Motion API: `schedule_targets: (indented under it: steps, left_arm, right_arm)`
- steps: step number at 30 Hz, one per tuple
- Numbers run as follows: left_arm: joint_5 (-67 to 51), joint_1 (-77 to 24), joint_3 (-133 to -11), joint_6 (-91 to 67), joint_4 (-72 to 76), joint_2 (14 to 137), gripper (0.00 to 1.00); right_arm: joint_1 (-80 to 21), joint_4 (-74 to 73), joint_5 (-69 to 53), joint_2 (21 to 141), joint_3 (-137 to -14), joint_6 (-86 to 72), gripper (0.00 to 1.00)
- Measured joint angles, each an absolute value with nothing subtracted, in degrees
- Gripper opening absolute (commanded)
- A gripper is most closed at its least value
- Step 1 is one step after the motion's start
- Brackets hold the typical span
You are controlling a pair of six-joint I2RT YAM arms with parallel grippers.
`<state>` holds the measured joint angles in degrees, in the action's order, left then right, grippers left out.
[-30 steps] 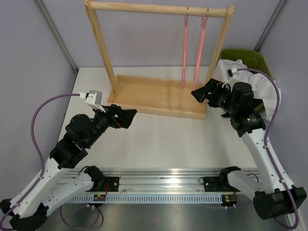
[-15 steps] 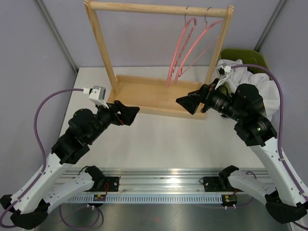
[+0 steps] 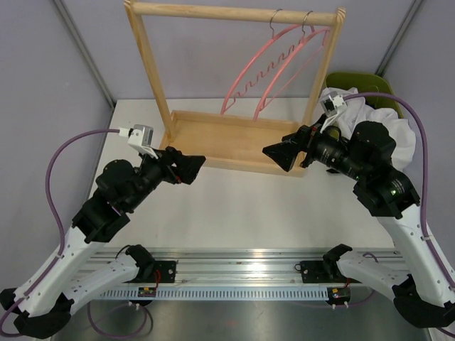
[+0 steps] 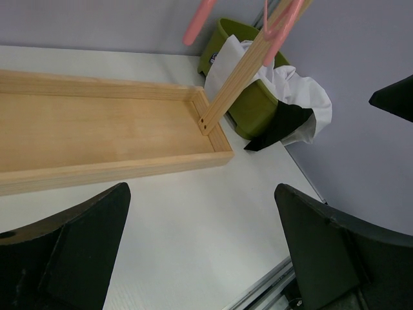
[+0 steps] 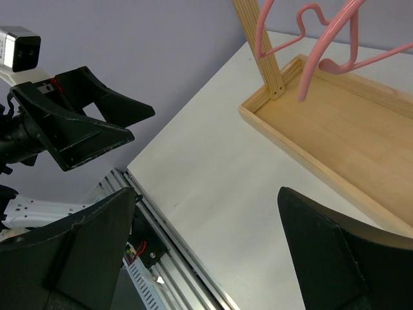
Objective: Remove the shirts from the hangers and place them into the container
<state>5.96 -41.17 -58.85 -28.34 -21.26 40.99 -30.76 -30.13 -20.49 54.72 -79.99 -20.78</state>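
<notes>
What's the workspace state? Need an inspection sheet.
Surface: white table, wooden rack standing on it.
Job's things: two pink hangers bare on the rack's bar; white shirt and black shirt in the olive-green container, spilling over its rim.
Clutter: nothing seen.
Hands: left hand open, empty, over the table; right hand open, empty, by the rack's right end.
Cables: purple cables loop free off each wrist.
Surroundings: pale walls; metal rail at the near edge.
</notes>
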Motion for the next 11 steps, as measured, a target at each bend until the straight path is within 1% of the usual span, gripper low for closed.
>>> schedule_targets:
  steps: [11]
  left_arm:
    - [4.99,-41.17,-58.89,-28.34,-21.28,40.93,0.99]
  right_arm:
    - [-30.81,-30.17,-20.64,54.19,-80.14,-19.00,1.00]
